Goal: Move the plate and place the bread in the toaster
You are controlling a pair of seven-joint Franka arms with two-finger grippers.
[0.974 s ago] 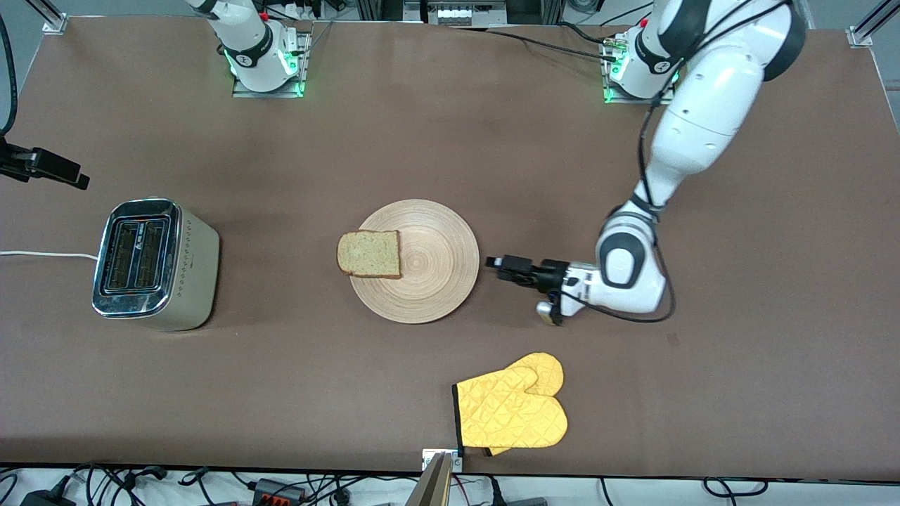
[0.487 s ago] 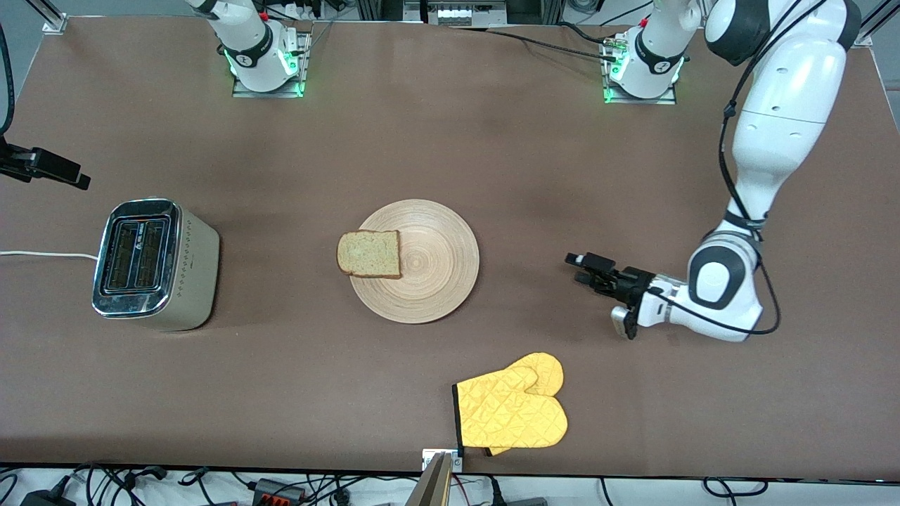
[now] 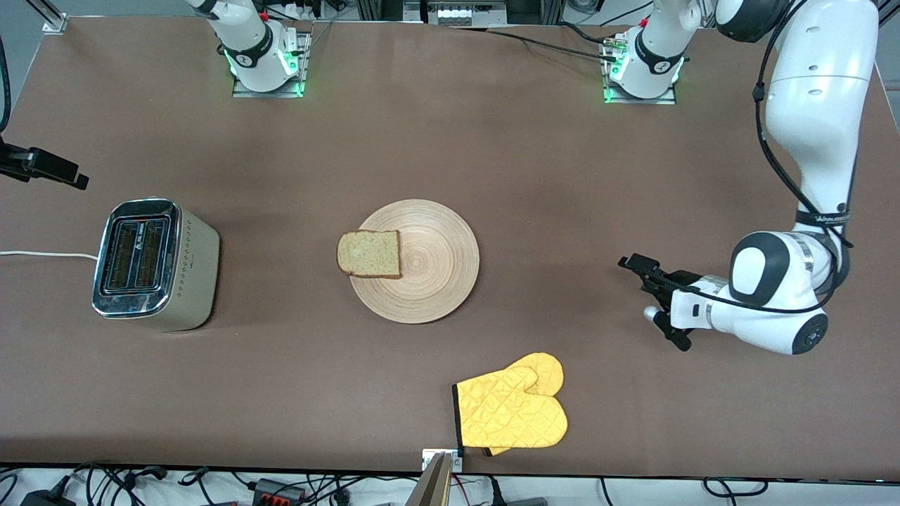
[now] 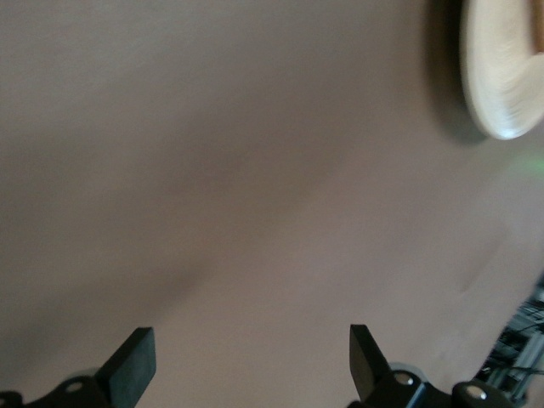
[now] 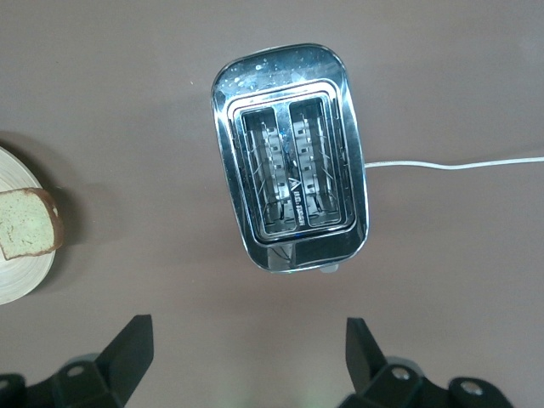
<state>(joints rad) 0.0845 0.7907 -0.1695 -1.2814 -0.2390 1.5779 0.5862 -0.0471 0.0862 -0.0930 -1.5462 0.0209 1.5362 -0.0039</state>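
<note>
Front view: my large round light-wood plate with ring grain lies mid-worktop. The squarish slice of pale speckled bread with a brown crust rests on its rim at nine o'clock, one edge jutting just past the wood.

Farther out at nine o'clock, well apart and toward the right arm's end of the brown worktop, stands the boxy two-slot toaster with a chrome top and beige-silver sides. Its white cord runs on toward nine o'clock. The right wrist view shows a small mark with lettering between the slots, too fine for me to read. The band of print on my left arm's wrist is also illegible.

My left tool hangs over the bare worktop at three o'clock from the plate, well apart from it. Its fingers are spread wide with nothing between them. My right tool is over the worktop just beside the toaster, fingers likewise spread and empty, with both slots in plain sight below.

A yellow quilted oven mitt lies at five o'clock from the plate, nearer the front camera, close to the worktop's edge.
</note>
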